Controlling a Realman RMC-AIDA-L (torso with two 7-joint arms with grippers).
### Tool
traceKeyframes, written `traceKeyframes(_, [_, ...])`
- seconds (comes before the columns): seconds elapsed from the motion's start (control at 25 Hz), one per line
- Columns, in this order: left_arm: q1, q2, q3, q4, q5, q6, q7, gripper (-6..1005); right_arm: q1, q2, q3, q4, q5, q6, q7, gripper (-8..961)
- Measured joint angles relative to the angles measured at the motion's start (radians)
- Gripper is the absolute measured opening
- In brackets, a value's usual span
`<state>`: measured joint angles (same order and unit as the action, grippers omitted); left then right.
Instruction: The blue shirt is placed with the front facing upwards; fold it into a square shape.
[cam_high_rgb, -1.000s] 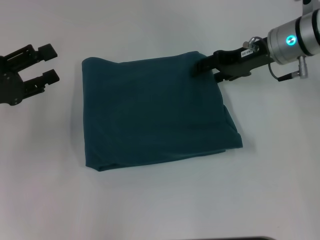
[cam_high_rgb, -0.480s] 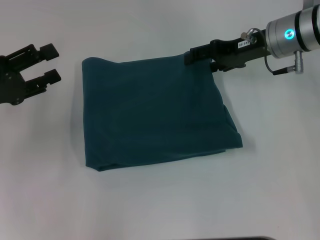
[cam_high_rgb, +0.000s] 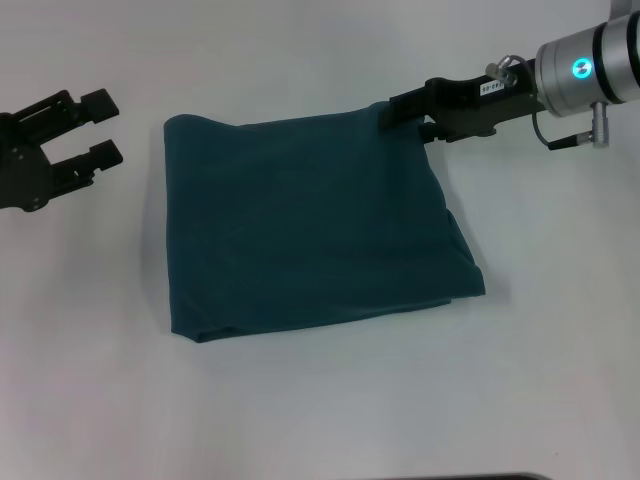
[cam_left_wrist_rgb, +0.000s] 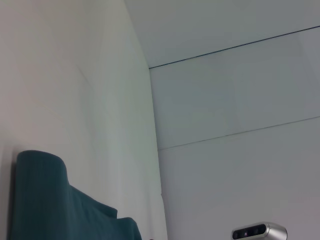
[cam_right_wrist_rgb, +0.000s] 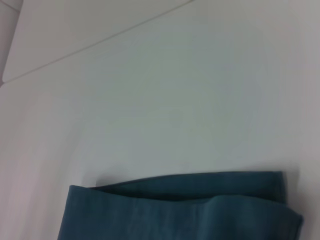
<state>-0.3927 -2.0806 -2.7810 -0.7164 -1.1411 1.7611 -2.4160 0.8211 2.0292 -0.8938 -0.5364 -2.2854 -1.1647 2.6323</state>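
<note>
**Shirt folded down, right gripper at its far corner**

Shirt (cam_high_rgb: 310, 225) lay in the middle of the white table (cam_high_rgb: 320, 400), folded to a rough square with no lettering or collar showing. The near right corner stuck out past the rest and the side edges did not run quite parallel.

The cloth looked soft, light and limp, the kind that sags and slides over itself, so I judged any further tidying would need a hold on a folded corner or edge through all its layers rather than on the flat middle.

The right gripper (cam_high_rgb: 385, 116) reached in sideways to the far right corner, its tip against the cloth; whether its jaws were pinching I could not tell. The left gripper (cam_high_rgb: 103, 126) waited well off to the left, jaws spread and holding nothing.
</note>
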Motion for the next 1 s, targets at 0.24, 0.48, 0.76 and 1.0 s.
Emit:
traceKeyframes(0.24, [0.0,-0.001,0.0,0.0,0.001,0.001,0.0,798,-0.003,-0.004,-0.001,-0.002,0.0,-0.001,0.002,745])
traceKeyframes(0.48, [0.0,-0.001,0.0,0.0,0.001,0.0,0.0,797,0.004,0.0,-0.006,0.003,-0.004,0.003,0.002,519])
traceKeyframes(0.76, [0.0,-0.001,0.0,0.001,0.0,0.005,0.0,797,0.006,-0.001,-0.007,0.005,-0.008,0.004,0.003,89])
traceKeyframes(1.0, [0.0,-0.001,0.0,0.002,-0.002,0.005,0.0,797,0.005,-0.005,-0.006,-0.007,-0.009,-0.001,0.003,12])
